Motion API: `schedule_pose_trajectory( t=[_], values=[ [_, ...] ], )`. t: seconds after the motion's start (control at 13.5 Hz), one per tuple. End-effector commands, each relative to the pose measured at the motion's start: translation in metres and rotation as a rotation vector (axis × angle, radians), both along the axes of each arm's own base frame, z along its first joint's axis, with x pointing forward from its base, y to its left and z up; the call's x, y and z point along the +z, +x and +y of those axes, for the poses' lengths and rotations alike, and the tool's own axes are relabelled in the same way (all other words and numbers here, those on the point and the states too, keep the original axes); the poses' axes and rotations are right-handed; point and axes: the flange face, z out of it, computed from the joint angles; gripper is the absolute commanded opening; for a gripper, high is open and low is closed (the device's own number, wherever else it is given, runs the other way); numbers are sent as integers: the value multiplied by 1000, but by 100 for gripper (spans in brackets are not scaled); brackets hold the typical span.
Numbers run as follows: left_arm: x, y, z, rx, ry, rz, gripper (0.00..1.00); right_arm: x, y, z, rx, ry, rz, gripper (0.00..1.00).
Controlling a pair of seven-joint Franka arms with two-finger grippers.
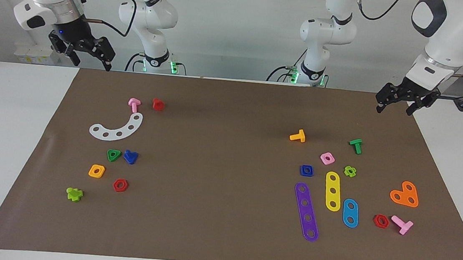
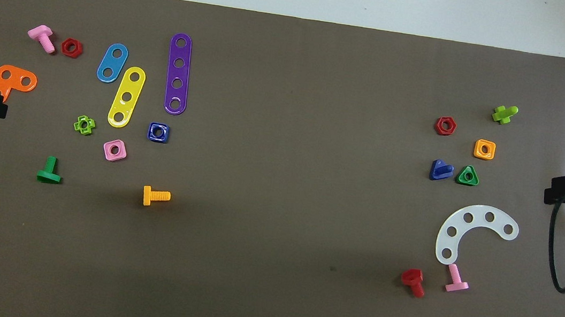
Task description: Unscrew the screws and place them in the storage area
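The dark-blue bolt with a triangular head lies on the brown paper sheet toward the right arm's end, beside a green triangular nut. It also shows in the overhead view. The dark-blue square nut lies apart from it toward the left arm's end, also seen from overhead. My right gripper is open and empty, raised over the sheet's edge at its own end. My left gripper is open and empty, over the sheet's edge at its own end.
Near the bolt lie a white curved strip, pink bolt, red bolt, orange nut and red nut. Near the nut lie purple, yellow and light-blue strips and an orange bolt.
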Motion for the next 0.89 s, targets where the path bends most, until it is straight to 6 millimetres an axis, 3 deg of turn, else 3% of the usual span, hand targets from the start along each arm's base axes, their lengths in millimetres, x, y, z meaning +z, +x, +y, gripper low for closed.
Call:
schedule_pose_trajectory(
  t=[0.0,0.15,0.37,0.81],
  values=[
    [1,-7,1,6,18,-4,100,-9,10,5,37,-31,-25,100],
    [1,-7,1,6,18,-4,100,-20,17,5,39,-29,-62,100],
    [1,-7,1,6,18,-4,100,-27,10,9,25,15,-31,100],
    [1,-7,1,6,18,-4,100,-27,7,4,12,28,-13,100]
  ],
)
